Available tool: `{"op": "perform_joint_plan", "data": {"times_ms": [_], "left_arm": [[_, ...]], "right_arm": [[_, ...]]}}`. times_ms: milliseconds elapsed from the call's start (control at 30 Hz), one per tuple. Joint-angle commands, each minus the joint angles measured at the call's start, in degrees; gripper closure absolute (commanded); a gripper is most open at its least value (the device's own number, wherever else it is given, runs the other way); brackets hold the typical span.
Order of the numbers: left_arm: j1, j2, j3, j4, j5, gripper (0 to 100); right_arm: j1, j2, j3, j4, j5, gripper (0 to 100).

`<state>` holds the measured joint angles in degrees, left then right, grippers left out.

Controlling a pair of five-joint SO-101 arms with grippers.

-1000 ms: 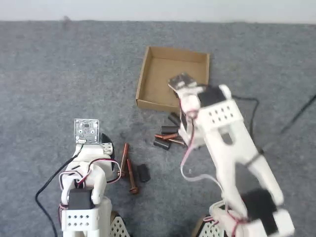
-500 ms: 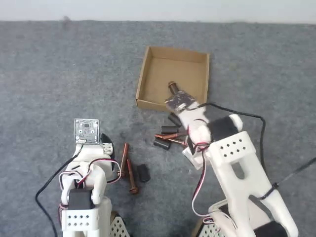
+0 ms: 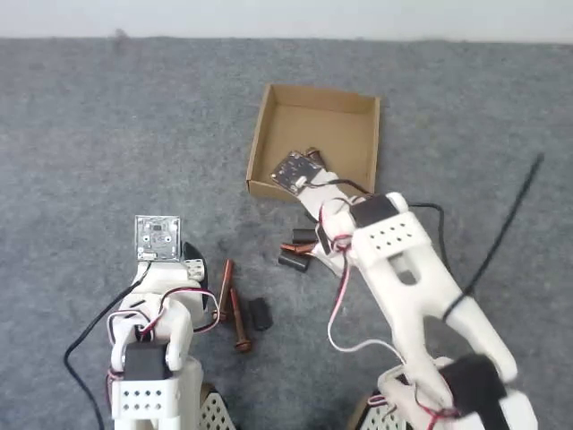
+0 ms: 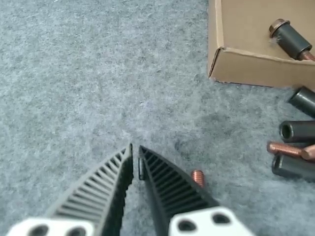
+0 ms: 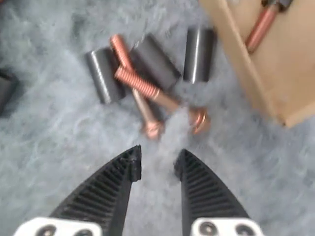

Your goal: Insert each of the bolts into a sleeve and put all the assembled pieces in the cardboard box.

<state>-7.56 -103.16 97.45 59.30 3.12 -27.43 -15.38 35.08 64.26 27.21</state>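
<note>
Black, ribbed jaws on your left gripper stand all but together with nothing between them, well short of the box and off its left corner. Just right of that arm lie two loose bolts and a lone sleeve, also well short of the box. Closer in, just before the box's front wall, sits the pile: two crossed bolts among three sleeves. Your right gripper hangs over the felt just short of that pile, jaws apart and empty. Inside the box lies one assembled piece.

Expect the bolts to be stiff, small and fairly dense. The round shank will probably roll, but the thread should give the ribs some bite. Take one across the shank near its head, leaving the tip free for insertion, and lift the upper of the crossed pair first. The sleeves look smooth and hard, likely to slip or roll off, so clamp across the middle of the barrel and keep the bore clear.
</note>
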Motion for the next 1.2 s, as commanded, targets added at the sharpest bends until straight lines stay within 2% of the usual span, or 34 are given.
{"op": "perform_joint_plan", "data": {"times_ms": [0, 533, 1167], "left_arm": [[-0.2, -1.0, -0.9, 0.0, -0.7, 98], [-0.2, -1.0, -0.9, 0.0, -0.7, 98], [0.0, -1.0, -0.9, 0.0, -0.7, 98]], "right_arm": [[-0.1, 3.2, -5.2, -3.5, 2.1, 89.3], [-0.1, 23.0, -22.6, -4.0, 1.7, 89.2], [0.0, 40.5, -34.5, -4.1, 1.7, 89.2]]}}
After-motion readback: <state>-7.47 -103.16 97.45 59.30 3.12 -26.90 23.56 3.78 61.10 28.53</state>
